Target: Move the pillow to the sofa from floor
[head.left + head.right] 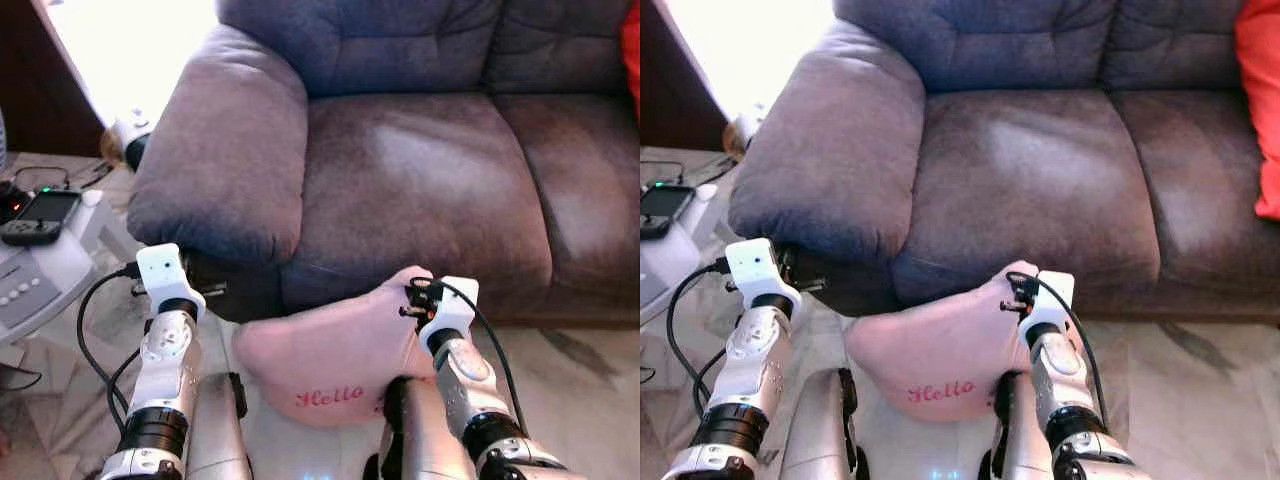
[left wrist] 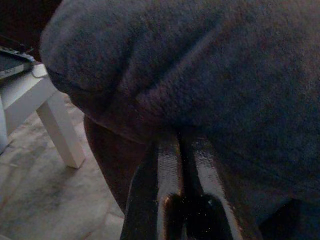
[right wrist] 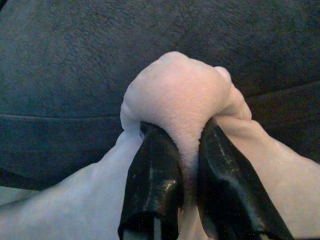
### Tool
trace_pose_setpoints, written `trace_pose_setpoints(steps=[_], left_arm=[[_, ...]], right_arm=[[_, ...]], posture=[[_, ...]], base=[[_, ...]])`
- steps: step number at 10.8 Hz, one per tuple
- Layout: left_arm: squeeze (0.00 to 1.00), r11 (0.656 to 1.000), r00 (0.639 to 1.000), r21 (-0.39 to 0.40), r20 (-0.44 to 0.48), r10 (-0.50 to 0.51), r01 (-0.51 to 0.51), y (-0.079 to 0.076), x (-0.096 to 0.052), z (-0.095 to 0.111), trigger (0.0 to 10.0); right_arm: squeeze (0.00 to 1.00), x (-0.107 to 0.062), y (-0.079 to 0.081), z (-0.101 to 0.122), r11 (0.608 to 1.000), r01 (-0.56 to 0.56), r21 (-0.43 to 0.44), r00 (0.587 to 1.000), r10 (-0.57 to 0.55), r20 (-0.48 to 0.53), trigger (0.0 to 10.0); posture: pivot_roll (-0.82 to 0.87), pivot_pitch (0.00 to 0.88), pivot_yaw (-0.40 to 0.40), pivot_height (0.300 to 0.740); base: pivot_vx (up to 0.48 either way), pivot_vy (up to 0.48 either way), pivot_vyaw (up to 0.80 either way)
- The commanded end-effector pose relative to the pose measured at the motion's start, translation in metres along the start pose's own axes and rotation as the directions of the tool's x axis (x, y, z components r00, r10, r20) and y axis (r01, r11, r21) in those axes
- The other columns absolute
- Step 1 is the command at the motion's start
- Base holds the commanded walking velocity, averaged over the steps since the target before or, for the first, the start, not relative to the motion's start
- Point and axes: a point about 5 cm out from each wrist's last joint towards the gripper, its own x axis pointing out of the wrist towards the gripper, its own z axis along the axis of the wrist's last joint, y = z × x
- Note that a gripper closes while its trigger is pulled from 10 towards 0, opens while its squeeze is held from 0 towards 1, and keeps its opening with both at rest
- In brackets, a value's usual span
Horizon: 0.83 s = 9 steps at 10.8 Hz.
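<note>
Now my right claw pinches a bunched corner of the pink pillow, which hangs low against the front of the grey sofa, below the seat. My right arm bends up to it. My left arm is raised beside the sofa's armrest, my left claw closed on nothing. An orange cushion shows in the right eye view, and a white table in the left wrist view.

Two silver arms are seen, each ringed with a black band. Every wrist is capped by a white camera block fed by a black cable. Glossy black fingers are fitted.
</note>
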Motion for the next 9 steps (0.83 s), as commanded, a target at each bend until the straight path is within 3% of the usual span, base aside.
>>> trace_pose_setpoints(steps=[1, 7, 9], left_arm=[[0.00, 1.000, 1.000, -0.006, 0.013, 0.011, -0.010, 0.0020, 0.0020, 0.0024, 10.0], [0.00, 1.000, 1.000, -0.020, 0.030, 0.009, -0.008, 0.0054, -0.0008, 0.0017, 10.0], [0.00, 1.000, 0.999, -0.001, 0.045, -0.020, 0.020, 0.0007, -0.0018, 0.0024, 10.0]], right_arm=[[0.00, 0.0136, 0.0089, 0.0652, 0.998, -0.037, -0.047, 0.961, 0.049, 0.271, 10.0], [0.00, 0.0146, 0.0098, 0.0641, 0.998, -0.039, -0.053, 0.964, 0.052, 0.259, 10.0], [0.00, 0.0150, 0.0097, 0.0650, 0.998, -0.038, -0.051, 0.964, 0.050, 0.260, 10.0]], posture=[[0.09, 0.042, -0.060, 0.588], [0.09, 0.039, -0.062, 0.588], [0.09, 0.040, -0.062, 0.588]], base=[[0.000, 0.000, 0.00], [0.000, 0.000, 0.00], [-0.283, 0.000, 0.00]])
